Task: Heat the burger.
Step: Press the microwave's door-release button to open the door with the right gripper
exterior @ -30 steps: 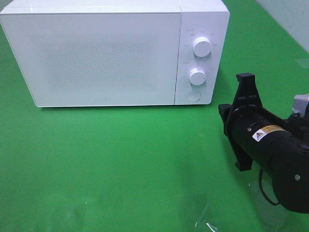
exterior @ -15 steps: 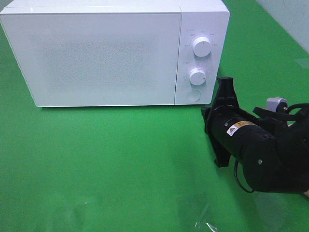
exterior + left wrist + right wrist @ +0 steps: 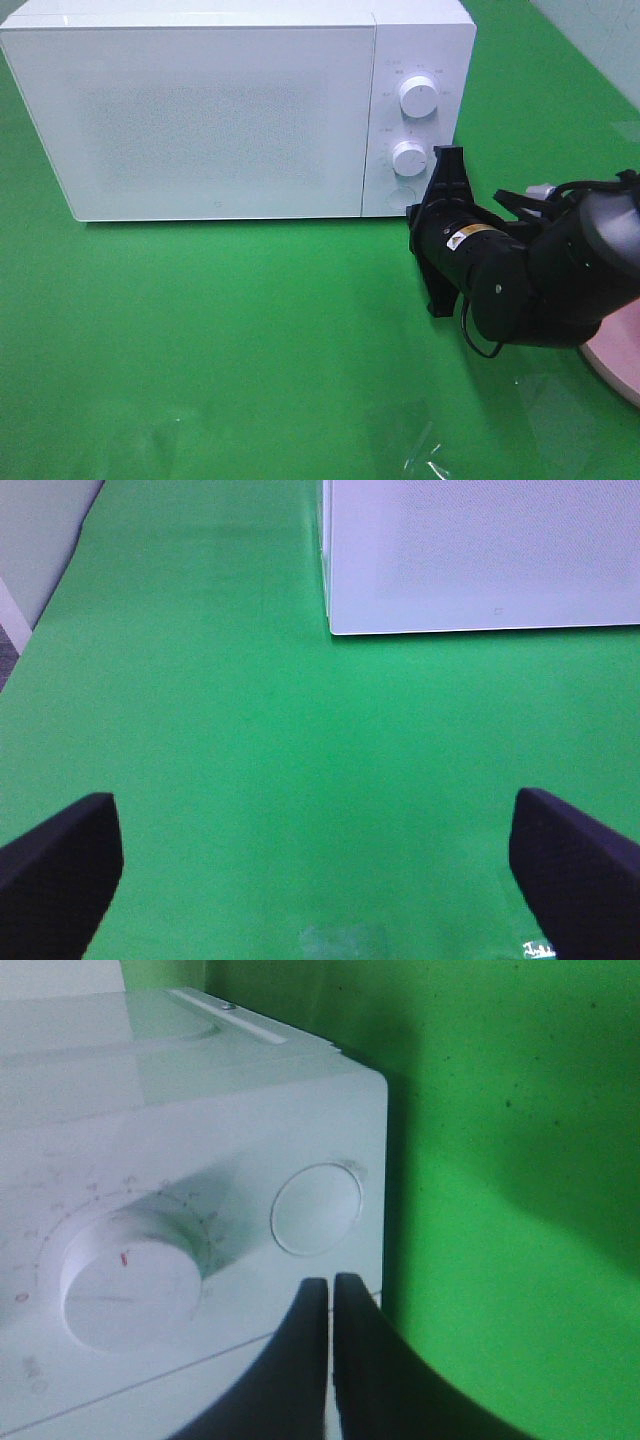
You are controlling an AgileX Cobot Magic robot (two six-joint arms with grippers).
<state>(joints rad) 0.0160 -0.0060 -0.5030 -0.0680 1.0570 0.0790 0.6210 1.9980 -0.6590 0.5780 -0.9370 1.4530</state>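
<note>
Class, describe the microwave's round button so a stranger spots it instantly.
Find the white boxy microwave oven on the green surface. Down its right control strip sit two raised white dials. The round white button is the lowest circle, flush, not raised.

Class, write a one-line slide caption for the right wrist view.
Shut right gripper near the round button beside a dial on the white microwave.

The tapered right hand (image 3: 330, 1285) and its yellow-labelled arm (image 3: 560, 270) are black.
</note>
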